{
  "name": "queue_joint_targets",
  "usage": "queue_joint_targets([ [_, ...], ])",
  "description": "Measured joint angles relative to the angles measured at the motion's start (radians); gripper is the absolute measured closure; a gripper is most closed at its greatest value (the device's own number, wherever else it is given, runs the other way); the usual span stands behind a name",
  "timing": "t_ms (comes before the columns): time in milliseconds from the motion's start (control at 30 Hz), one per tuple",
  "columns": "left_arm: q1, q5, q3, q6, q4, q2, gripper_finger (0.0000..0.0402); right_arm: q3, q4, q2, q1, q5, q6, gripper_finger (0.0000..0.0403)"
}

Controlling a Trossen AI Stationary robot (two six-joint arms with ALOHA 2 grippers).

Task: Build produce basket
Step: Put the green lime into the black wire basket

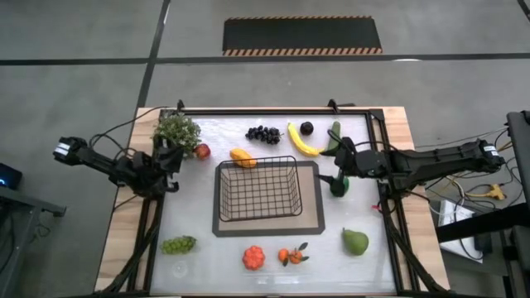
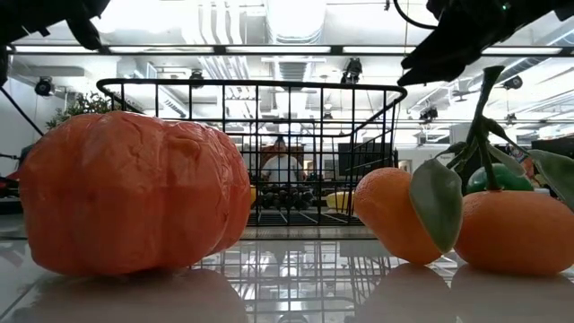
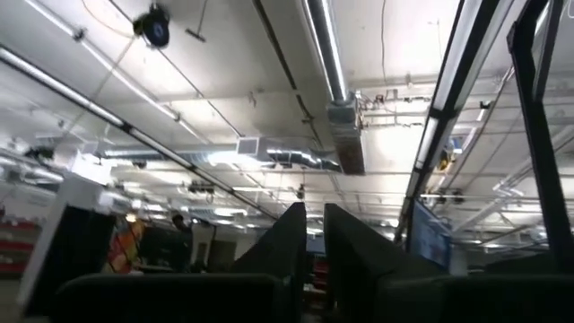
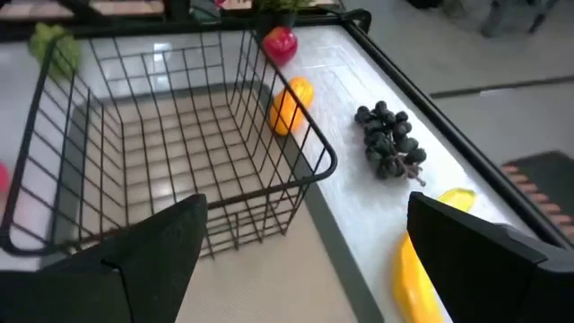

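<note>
Basket (image 1: 257, 189) sits empty mid-table on the mat (image 1: 313, 217). Right gripper (image 1: 340, 168) spread wide, holding nothing, near the banana (image 1: 301, 140). Left gripper (image 1: 168, 157) clenched, idle. Banana likely light, stiff, slippery; grab mid-body.

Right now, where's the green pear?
High view: the green pear lies on the table's near right side, right of the leafy oranges and clear of the basket.
</note>
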Motion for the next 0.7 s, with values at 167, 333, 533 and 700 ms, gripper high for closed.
queue_joint_targets([
  [167,0.000,0.000,0.000,0.036,0.002,-0.025,0.0375,0.002,-0.002,-0.001,0.002,-0.008,-0.016,0.0037],
  [333,0.000,0.000,0.000,0.059,0.007,-0.045,0.0375,0.003,0.012,-0.001,0.002,0.005,-0.061,0.0037],
  [533,0.000,0.005,0.001,0.085,0.053,-0.068,0.0375,0.003,0.018,-0.001,0.002,0.049,-0.106,0.0037],
  [700,0.000,0.007,0.001,0.106,0.123,-0.100,0.0375,0.010,0.023,-0.002,0.002,0.183,-0.119,0.0037],
])
